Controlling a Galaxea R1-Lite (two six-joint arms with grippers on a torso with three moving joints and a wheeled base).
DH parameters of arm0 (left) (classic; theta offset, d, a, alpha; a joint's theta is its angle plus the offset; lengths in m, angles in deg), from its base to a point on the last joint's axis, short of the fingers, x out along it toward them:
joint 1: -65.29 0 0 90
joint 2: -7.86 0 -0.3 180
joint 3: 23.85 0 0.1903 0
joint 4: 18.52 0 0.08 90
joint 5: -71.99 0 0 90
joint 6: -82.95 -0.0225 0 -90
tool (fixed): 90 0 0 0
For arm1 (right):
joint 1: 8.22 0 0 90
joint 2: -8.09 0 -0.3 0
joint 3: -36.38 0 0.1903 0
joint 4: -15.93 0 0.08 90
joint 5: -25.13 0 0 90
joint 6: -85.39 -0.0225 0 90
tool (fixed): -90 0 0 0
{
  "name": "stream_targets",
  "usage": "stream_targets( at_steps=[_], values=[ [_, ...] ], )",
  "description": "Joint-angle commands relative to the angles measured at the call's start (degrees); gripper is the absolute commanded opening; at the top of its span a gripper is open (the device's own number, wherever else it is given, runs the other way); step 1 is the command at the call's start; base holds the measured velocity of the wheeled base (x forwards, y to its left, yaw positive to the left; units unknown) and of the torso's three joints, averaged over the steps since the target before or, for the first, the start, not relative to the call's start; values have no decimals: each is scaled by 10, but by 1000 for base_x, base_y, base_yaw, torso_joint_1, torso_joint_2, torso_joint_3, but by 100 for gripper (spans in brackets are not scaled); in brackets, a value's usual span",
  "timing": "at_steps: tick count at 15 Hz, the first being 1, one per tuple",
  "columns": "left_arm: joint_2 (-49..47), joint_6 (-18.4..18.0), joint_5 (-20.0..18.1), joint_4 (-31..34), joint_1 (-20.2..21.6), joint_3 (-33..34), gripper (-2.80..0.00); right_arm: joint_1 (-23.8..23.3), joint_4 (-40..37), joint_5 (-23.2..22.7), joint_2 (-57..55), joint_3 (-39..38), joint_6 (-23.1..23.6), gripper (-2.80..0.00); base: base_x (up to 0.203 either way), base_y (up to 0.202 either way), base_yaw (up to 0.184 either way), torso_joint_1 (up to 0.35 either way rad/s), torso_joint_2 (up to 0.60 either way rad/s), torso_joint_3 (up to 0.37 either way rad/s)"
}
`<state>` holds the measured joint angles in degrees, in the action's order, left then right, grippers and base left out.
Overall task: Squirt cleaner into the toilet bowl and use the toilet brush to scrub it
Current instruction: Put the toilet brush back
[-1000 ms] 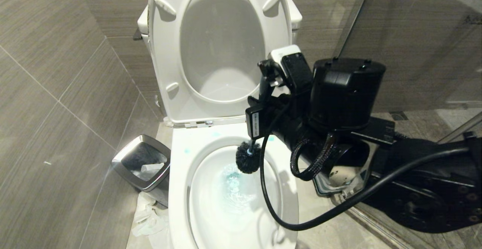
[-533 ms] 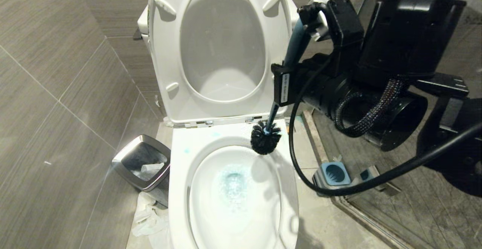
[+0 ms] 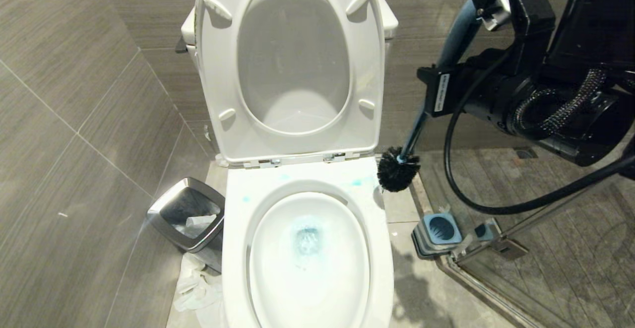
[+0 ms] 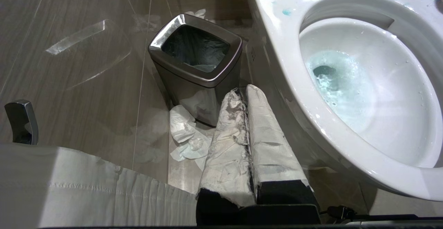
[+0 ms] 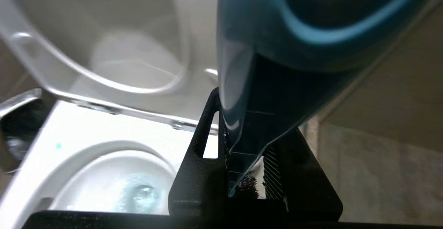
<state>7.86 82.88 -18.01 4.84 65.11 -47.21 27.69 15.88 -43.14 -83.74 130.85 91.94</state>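
The toilet bowl [image 3: 238, 194] stands open, its seat and lid raised against the tank. Turquoise cleaner [image 3: 306, 238] tints the water, and pale smears mark the back of the rim. My right gripper [image 3: 436, 92] is shut on the teal handle of the toilet brush [image 3: 459, 25]. Its black bristle head [image 3: 398, 174] hangs in the air just off the bowl's back right corner. In the right wrist view the handle [image 5: 270, 83] fills the jaws of the right gripper [image 5: 244, 146]. My left gripper [image 4: 244, 90], its fingers wrapped in white tape, is shut and empty, low beside the bowl [image 4: 277, 49].
A chrome-rimmed waste bin [image 3: 186, 214] stands left of the toilet, with crumpled tissue [image 3: 193, 283] on the floor by it. The grey-blue brush holder [image 3: 439, 229] sits on the floor right of the bowl, against the glass partition's rail [image 3: 496, 248]. Tiled walls close in left and behind.
My right arm has lifted the brush out of the bowl and swung it up and to the right, past the rim. The swirling water has settled.
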Motion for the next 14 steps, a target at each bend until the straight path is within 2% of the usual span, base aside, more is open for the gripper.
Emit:
stream_targets(
  at_steps=[1, 4, 6, 9, 11, 14],
  values=[
    [0, 0, 0, 0, 0, 0, -280, -44, -11, -1, 26, -22, 0, -280, 0, 0, 0, 0, 0, 0],
    [0, 0, 0, 0, 0, 0, -280, -111, -14, -26, 37, -52, -1, -280, 0, 0, 0, 0, 0, 0],
    [0, 0, 0, 0, 0, 0, -280, -159, -14, -59, 35, -85, -9, -280, 0, 0, 0, 0, 0, 0],
    [0, 0, 0, 0, 0, 0, -280, -228, -3, -100, 0, -137, -48, -280, 0, 0, 0, 0, 0, 0],
    [0, 0, 0, 0, 0, 0, -280, -264, 67, -128, -41, -165, -53, -280, 0, 0, 0, 0, 0, 0],
    [0, 0, 0, 0, 0, 0, -280, -291, 179, -148, -109, -197, -49, -280, 0, 0, 0, 0, 0, 0]
  ],
)
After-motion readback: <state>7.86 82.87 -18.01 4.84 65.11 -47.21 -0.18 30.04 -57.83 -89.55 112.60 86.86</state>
